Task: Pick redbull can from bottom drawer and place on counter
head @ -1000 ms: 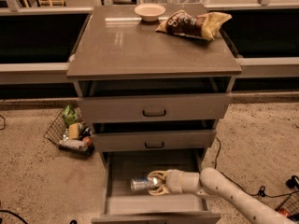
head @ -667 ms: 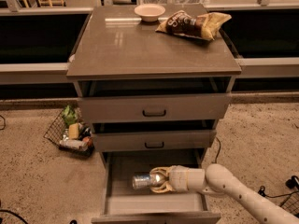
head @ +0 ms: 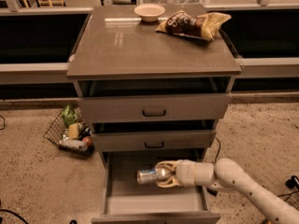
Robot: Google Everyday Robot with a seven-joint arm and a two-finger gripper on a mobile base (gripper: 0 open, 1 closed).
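The redbull can (head: 149, 175) is a slim silvery can lying sideways inside the open bottom drawer (head: 122, 200), its top end pointing left. My gripper (head: 164, 174) reaches in from the right on a white arm, and its cream fingers (head: 167, 164) close around the can's right end. The can appears slightly above the drawer's grey floor. The counter (head: 135, 45) is the glossy grey-brown top of the cabinet, well above the gripper.
A brown-and-yellow chip bag (head: 192, 23) and a small bowl (head: 149, 11) sit at the back of the counter. Two upper drawers (head: 154, 107) with black handles overhang the bottom drawer. A wire basket of items (head: 70, 133) lies on the floor at left.
The gripper has closed on the can's right end and the can now sits a little higher in the drawer. The arm has shifted slightly.
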